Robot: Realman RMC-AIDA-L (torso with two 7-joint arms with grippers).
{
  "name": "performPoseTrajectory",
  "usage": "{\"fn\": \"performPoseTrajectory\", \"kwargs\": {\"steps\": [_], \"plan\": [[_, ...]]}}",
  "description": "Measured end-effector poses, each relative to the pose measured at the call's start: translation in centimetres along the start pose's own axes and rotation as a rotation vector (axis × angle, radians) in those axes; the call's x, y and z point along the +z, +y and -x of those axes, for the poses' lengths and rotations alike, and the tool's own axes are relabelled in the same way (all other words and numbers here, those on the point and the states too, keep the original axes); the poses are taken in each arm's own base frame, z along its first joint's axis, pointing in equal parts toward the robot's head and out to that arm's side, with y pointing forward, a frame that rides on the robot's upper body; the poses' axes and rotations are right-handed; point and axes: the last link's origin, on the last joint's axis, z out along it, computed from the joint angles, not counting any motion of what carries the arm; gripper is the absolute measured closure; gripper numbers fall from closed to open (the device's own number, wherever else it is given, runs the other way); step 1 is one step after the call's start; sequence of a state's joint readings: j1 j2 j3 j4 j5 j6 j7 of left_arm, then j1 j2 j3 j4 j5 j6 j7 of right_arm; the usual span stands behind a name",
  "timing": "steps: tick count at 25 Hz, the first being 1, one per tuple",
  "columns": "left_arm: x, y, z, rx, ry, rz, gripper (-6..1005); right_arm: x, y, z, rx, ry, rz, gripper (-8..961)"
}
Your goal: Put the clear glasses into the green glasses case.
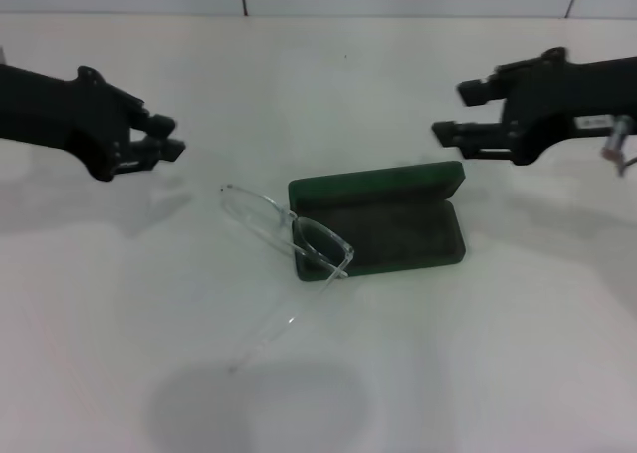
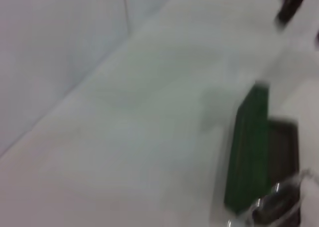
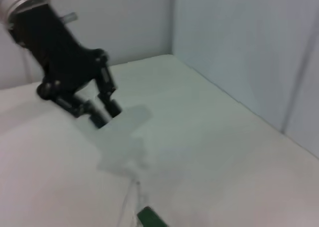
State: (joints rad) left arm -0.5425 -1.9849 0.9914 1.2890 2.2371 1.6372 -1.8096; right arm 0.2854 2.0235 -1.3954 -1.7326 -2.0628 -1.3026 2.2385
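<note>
The green glasses case lies open at the table's centre, lid standing up at the back and dark lining showing. The clear glasses rest with one lens over the case's left end; the other lens and a thin temple arm lie on the table. My left gripper hovers nearly closed and empty to the left of the glasses. My right gripper hovers open and empty just behind the case's right end. The left wrist view shows the case and part of the glasses. The right wrist view shows the left gripper.
The white table runs back to a pale wall. A corner of the case shows at the edge of the right wrist view. My own shadow falls on the table's near part.
</note>
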Motion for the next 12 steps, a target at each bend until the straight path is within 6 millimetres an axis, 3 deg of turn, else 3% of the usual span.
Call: {"fn": "performPoseTrajectory", "kwargs": {"steps": [6, 12], "plan": [[1.4, 0.1, -0.8, 0.099, -0.195, -0.026, 706, -3.3, -1.4, -1.4, 0.161, -0.115, -0.034, 450], [2.8, 1.0, -3.3, 0.241, -0.246, 0.000, 510, -4.2, -1.9, -3.0, 0.243, -0.136, -0.032, 451]]}}
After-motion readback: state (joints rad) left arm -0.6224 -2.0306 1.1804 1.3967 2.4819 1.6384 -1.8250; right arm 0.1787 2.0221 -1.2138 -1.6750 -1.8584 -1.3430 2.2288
